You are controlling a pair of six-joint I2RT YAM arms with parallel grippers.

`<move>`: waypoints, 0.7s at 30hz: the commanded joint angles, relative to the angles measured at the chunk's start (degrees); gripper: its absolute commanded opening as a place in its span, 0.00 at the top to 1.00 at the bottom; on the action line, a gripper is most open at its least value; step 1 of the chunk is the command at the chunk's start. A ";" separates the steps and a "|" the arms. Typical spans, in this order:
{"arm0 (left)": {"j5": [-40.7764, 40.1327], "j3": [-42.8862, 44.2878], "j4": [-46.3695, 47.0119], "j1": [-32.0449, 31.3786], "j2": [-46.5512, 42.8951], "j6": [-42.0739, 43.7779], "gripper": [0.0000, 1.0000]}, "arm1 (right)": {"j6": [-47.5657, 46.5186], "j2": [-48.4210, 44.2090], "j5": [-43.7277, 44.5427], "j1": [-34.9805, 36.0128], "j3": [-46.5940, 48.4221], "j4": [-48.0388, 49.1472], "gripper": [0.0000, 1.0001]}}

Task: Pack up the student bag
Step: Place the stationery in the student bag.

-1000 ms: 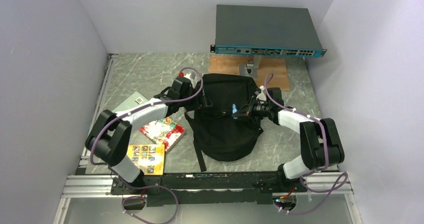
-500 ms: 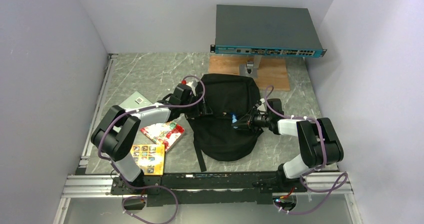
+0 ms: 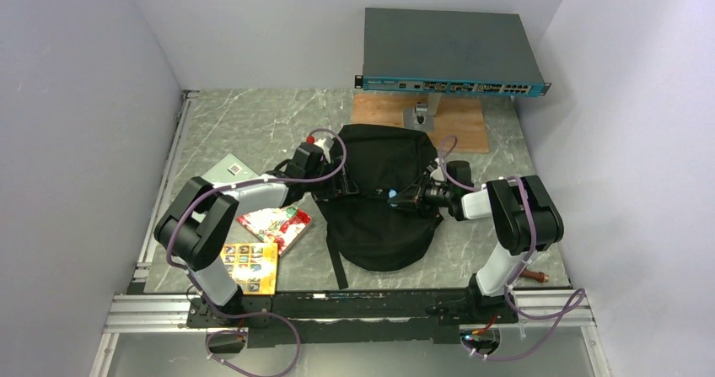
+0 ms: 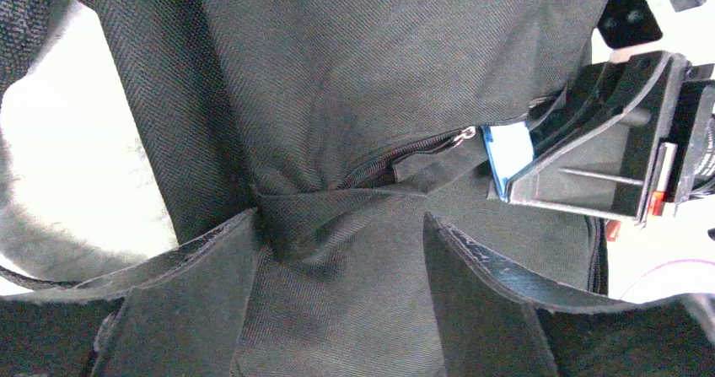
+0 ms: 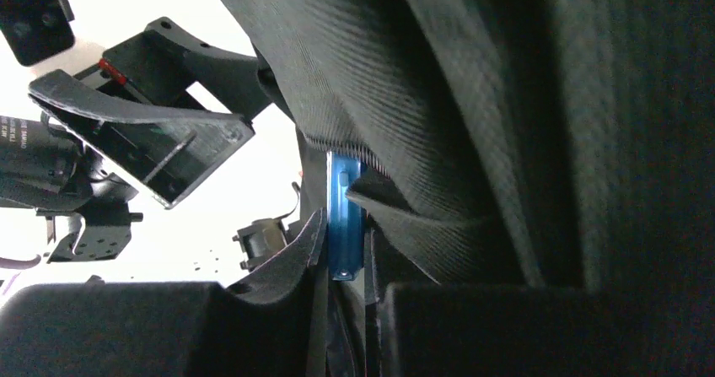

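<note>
Pale walls are closing in a grey marbled counter (image 3: 253, 132), with two arms bolted to the rail at its near edge. Nearest on the left, a yellow picture-covered book (image 3: 247, 266) is lying flat, and a red flower-patterned packet (image 3: 274, 225) is lying just beyond it.

In the middle of the counter the large soft black fabric backpack (image 3: 379, 234) is lying flat, a strap trailing toward the rail. Both arms are reaching onto it, one from either side. The left arm (image 3: 253, 193) is holding its jaws apart, with a finger (image 4: 194, 301) on each side of a puckered fold of cloth just below the zip (image 4: 405, 156). As far as its wrist view shows, it is clamping nothing. The right arm (image 3: 472, 201) is pinching its jaws closed on a small blue object beside the zip's slider.

The step in hand appears to be putting the blue object into the backpack. To do it well, the left jaws should be closing firmly on that fold first, anchoring the cloth. The right arm should then be easing the object in through the zip's opening before letting it go, since a soft bag is likely to bunch or slide.

Farthest back, a flat grey rack-mount box with a teal front (image 3: 447, 52) is sitting raised above a wooden board (image 3: 459, 124).
</note>
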 commanded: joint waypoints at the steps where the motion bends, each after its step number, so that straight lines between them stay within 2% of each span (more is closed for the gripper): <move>1: 1.13 -0.54 0.06 -1.71 1.51 0.59 0.26 | -4.57 0.70 0.34 -0.17 4.22 5.85 1.00; 4: 0.98 -1.14 0.23 -2.05 1.71 0.39 0.26 | -6.60 1.07 2.35 -0.26 6.47 5.69 1.00; 7: 0.99 -1.94 1.82 -2.30 1.88 -0.23 0.27 | -9.97 3.02 6.29 -0.17 9.67 5.16 0.92; 10: 1.57 -1.92 1.82 -2.46 1.53 -0.50 0.27 | -15.51 4.29 10.26 -0.17 12.87 -3.12 0.72; 12: 1.33 -2.15 1.13 -2.78 0.72 -0.31 0.28 | -18.52 1.96 13.18 -0.16 12.27 -9.44 0.56; 15: 0.76 -3.89 2.18 -3.58 -0.92 -0.81 0.28 | -21.22 -3.39 15.40 -0.19 9.40 -14.09 0.39; 21: 2.07 -3.71 3.40 -4.25 0.08 -0.97 0.28 | -27.74 -11.34 19.40 -0.06 8.83 -24.32 0.33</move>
